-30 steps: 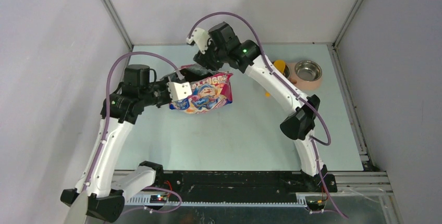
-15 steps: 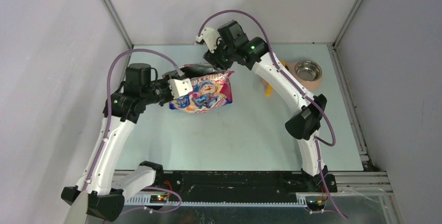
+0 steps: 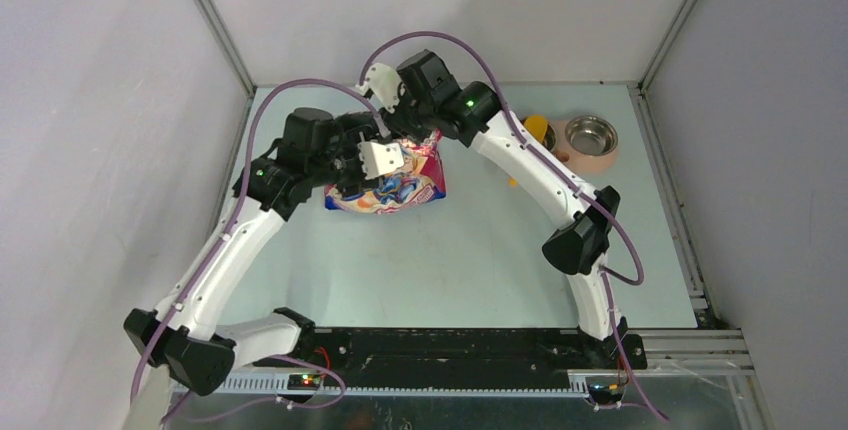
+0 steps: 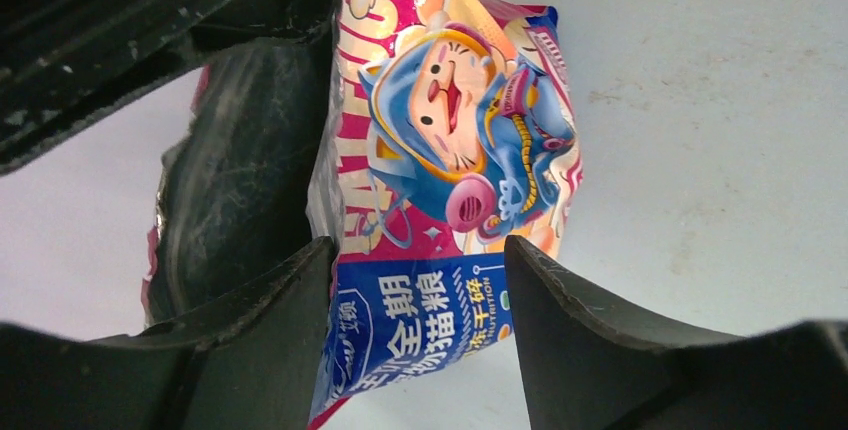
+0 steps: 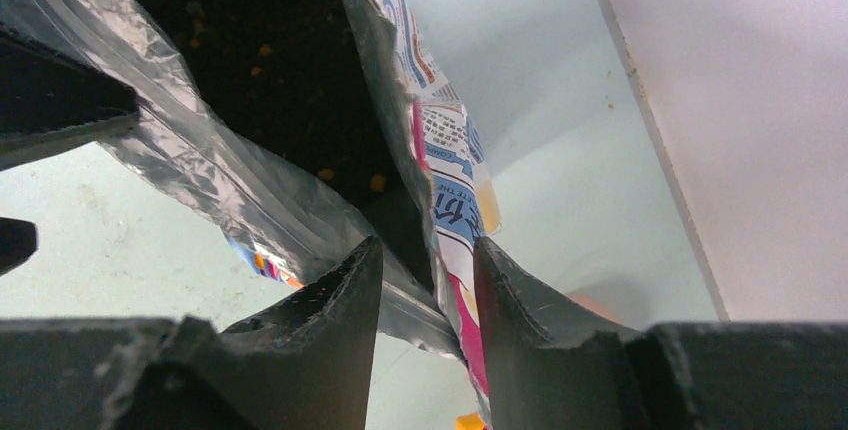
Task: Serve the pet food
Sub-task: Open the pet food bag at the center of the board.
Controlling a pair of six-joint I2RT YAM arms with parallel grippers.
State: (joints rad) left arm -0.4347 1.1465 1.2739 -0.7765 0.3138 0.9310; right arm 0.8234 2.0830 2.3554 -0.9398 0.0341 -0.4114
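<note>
Kibble (image 5: 285,60) sits dark inside the open mouth of the cartoon-printed bag (image 3: 400,188), which rests on the tabletop (image 3: 480,250) toward 11 o'clock from its centre. The left gripper (image 4: 418,250) hangs over the bag's printed face, jaws wide, holding nothing. The right gripper (image 5: 428,250), at the bag's 12 o'clock end, straddles one wall of the mouth, jaws narrow with a gap showing.

A: Item: bag (image 3: 395,190), top edge?
B: Hidden overhead under left hand (image 3: 390,162) and right hand (image 3: 405,138); bottom cropped in left wrist view.
A: Item: pet food (image 5: 290,70)?
B: Dark mass inside bag; pellets indistinct.
A: Item: yellow scoop (image 3: 538,130)?
B: Mostly behind right arm.
A: Right hand's hold?
B: Bag wall between fingers; contact unclear.
</note>
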